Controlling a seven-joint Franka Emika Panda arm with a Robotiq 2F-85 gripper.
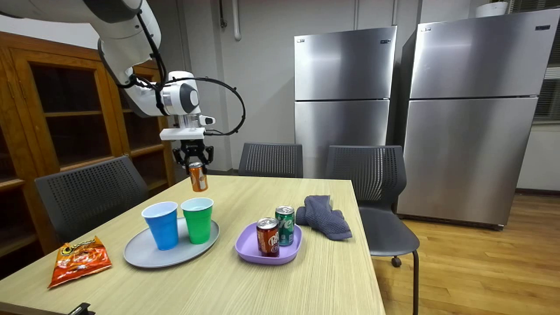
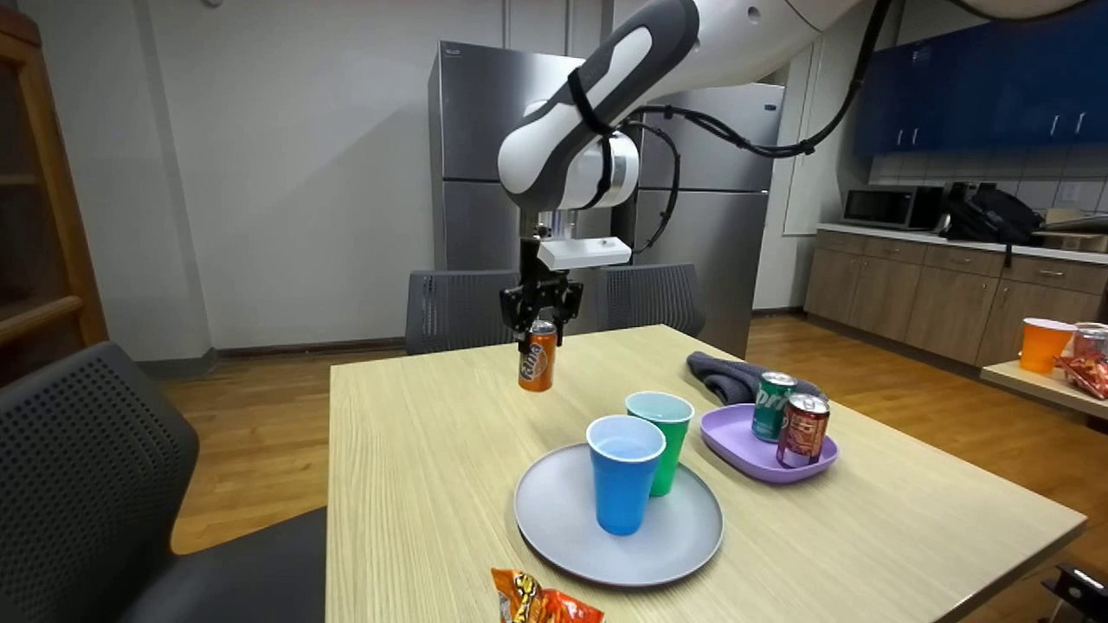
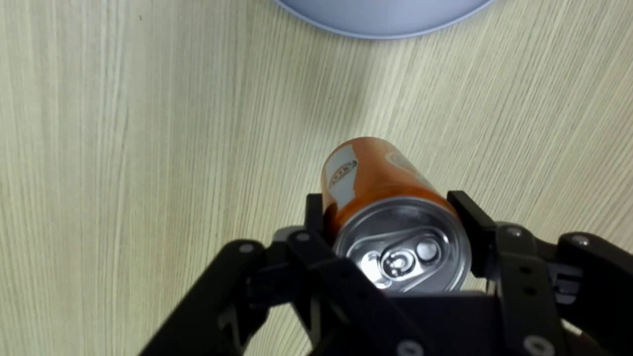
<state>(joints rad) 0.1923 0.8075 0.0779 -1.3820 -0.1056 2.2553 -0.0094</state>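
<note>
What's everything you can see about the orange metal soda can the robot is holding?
The orange, cylindrical can, metal by its look, has a Fanta logo on its side and a silvery lid with a pull tab; I can't tell whether it's been opened. The black two-fingered gripper holds it roughly upright, fingers on opposite sides near the top. It seems to hang above the pale wood-look tabletop, apart from the round gray plate.

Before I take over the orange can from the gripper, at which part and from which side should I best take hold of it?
Best, I think, around the lower half of the orange can, from the side facing the gray plate. The gripper hangs above, its fingers closed on the upper end from opposite sides, while the rounded wall below is bare.
</note>
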